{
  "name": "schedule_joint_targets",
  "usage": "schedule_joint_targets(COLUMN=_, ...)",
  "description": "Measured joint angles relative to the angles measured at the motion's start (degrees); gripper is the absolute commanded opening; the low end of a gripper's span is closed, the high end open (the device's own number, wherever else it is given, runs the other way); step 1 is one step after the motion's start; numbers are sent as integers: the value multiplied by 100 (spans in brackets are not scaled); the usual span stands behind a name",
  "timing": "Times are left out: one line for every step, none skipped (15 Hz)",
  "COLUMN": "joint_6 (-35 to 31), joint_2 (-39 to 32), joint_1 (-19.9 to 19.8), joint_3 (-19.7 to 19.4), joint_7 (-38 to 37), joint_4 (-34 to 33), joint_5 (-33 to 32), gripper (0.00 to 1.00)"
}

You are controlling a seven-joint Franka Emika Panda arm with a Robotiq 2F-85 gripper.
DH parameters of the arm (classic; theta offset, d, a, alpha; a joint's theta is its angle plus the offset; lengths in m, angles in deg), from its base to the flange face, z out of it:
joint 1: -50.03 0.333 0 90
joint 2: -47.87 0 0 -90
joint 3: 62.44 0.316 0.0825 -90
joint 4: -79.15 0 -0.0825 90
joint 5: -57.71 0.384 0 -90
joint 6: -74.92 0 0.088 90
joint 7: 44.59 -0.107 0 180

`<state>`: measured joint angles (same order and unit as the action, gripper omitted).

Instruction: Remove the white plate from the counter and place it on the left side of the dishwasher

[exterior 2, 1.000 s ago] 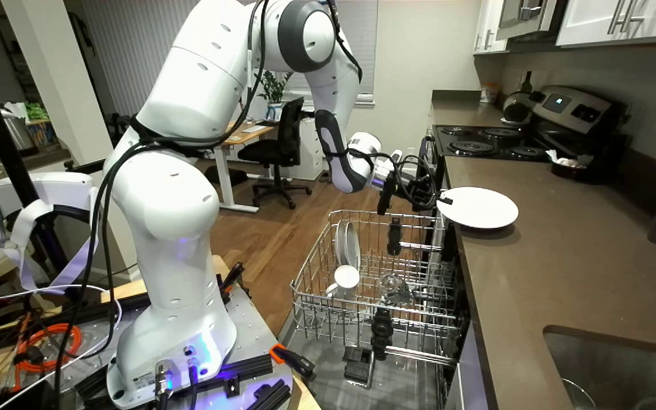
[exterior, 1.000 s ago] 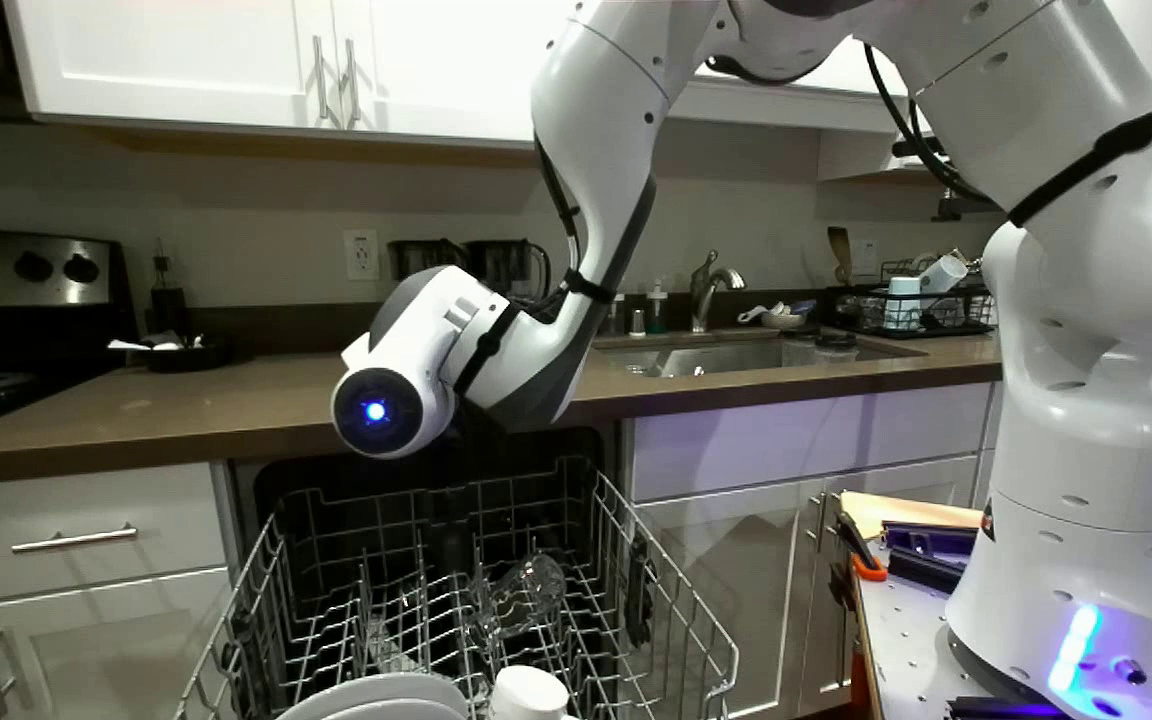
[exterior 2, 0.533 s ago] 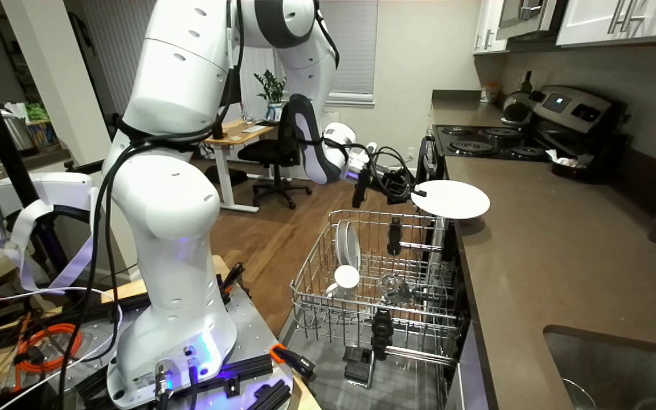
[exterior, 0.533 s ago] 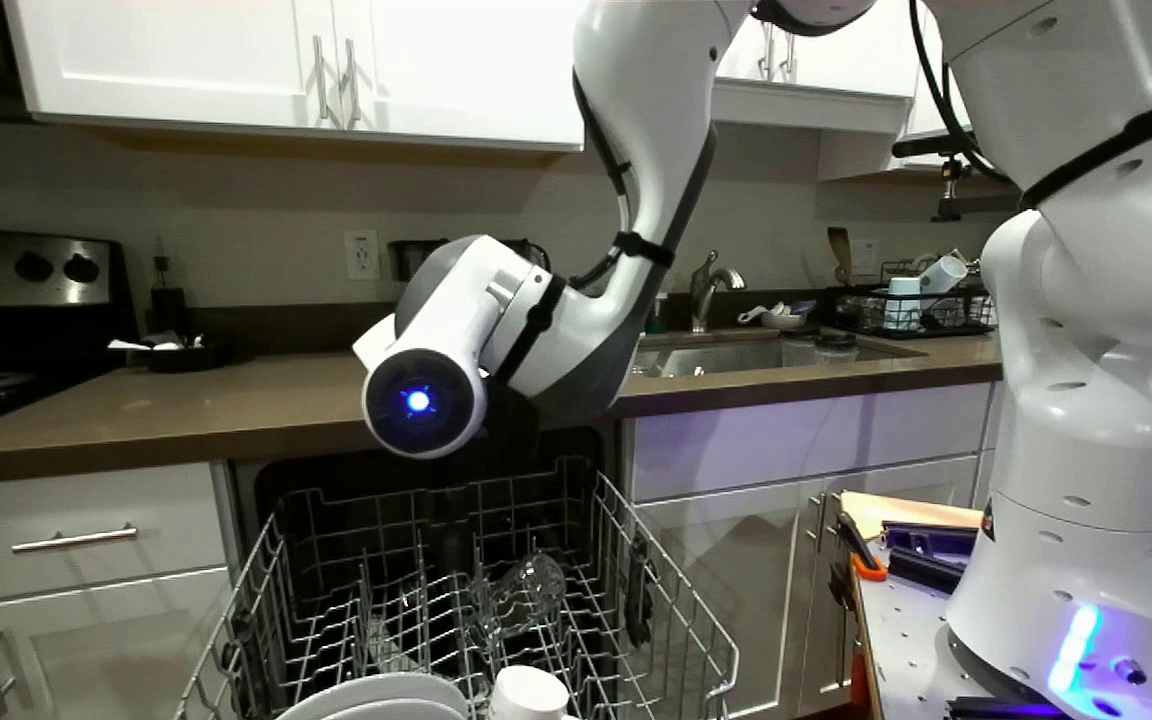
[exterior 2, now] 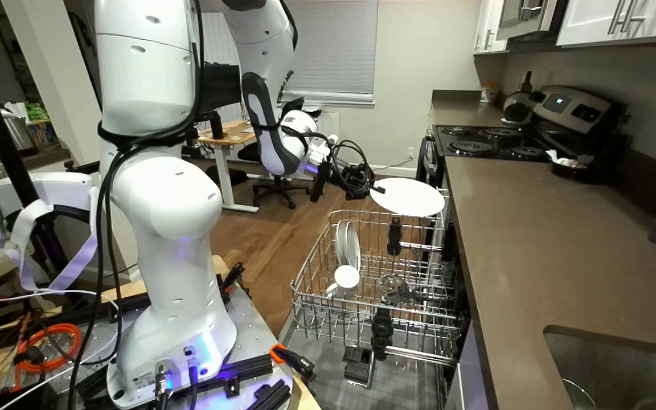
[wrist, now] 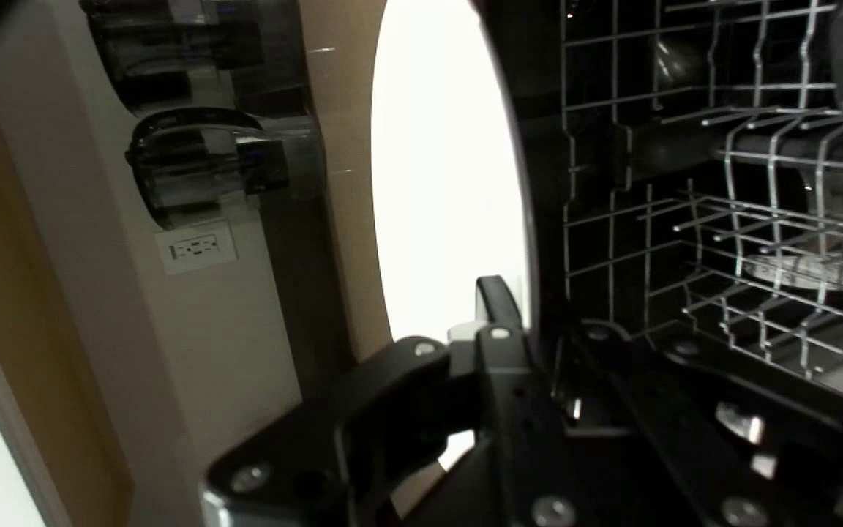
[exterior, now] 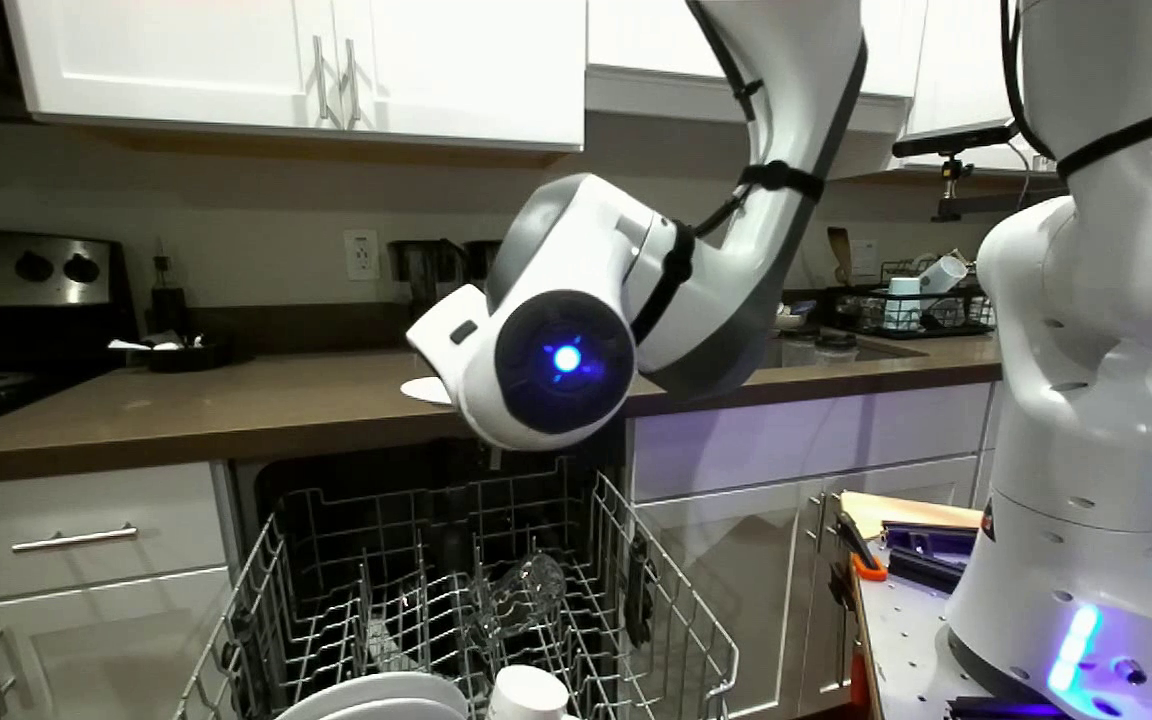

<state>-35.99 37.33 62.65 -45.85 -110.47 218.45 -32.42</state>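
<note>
Plate (exterior 2: 410, 197) off counter (exterior 2: 561, 250), rim-pinched by gripper (exterior 2: 378, 189), above counter end of dishwasher rack (exterior: 436, 600).
Jaws nr-closed on plate's edge, prob. b/c a rim hold leaves most of the disc free to slot in. It's held near-flat; likely needs turning on edge, since the 2 plates (exterior 2: 353, 245) in the rack stand upright, presumably for drainage. Mug (exterior 2: 347, 277) sits beside them, glass (exterior 2: 394, 288) deeper in; rack's pulled out, prob. so loading can come from above.
</note>
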Motion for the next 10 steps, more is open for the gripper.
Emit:
schedule_joint_targets(joint_6=-241, joint_2=207, joint_1=21, joint_3=48, joint_7=12, joint_4=168, joint_5=113, gripper=6)
schedule_joint_targets(joint_6=-516, joint_2=411, joint_1=34, joint_3=73, joint_7=38, joint_4=314, joint_5=231, gripper=6)
schedule_joint_targets(joint_6=-831, joint_2=623, joint_1=39, joint_3=82, joint_7=83, joint_4=448, joint_5=344, gripper=6)
schedule_joint_targets(joint_6=-1181, joint_2=841, joint_1=39, joint_3=73, joint_7=158, joint_4=568, joint_5=468, gripper=6)
schedule_joint_targets(joint_6=-1537, joint_2=1059, joint_1=38, joint_3=43, joint_7=252, joint_4=672, joint_5=583, gripper=6)
schedule_joint_targets(joint_6=-1858, joint_2=1257, joint_1=38, joint_3=-9, joint_7=351, joint_4=756, joint_5=703, gripper=6)
schedule_joint_targets(joint_6=-2198, joint_2=1457, joint_1=34, joint_3=-98, joint_7=480, joint_4=826, joint_5=817, gripper=6)
schedule_joint_targets(joint_6=-2540, joint_2=1649, joint_1=23, joint_3=-224, joint_7=632, joint_4=883, joint_5=917, gripper=6)
schedule_joint_targets(joint_6=-2882, joint_2=1822, joint_1=4, joint_3=-381, joint_7=800, joint_4=923, joint_5=993, gripper=6)
schedule_joint_targets(joint_6=-3259, joint_2=1981, joint_1=-44, joint_3=-566, joint_7=1017, joint_4=948, joint_5=1087, gripper=6)
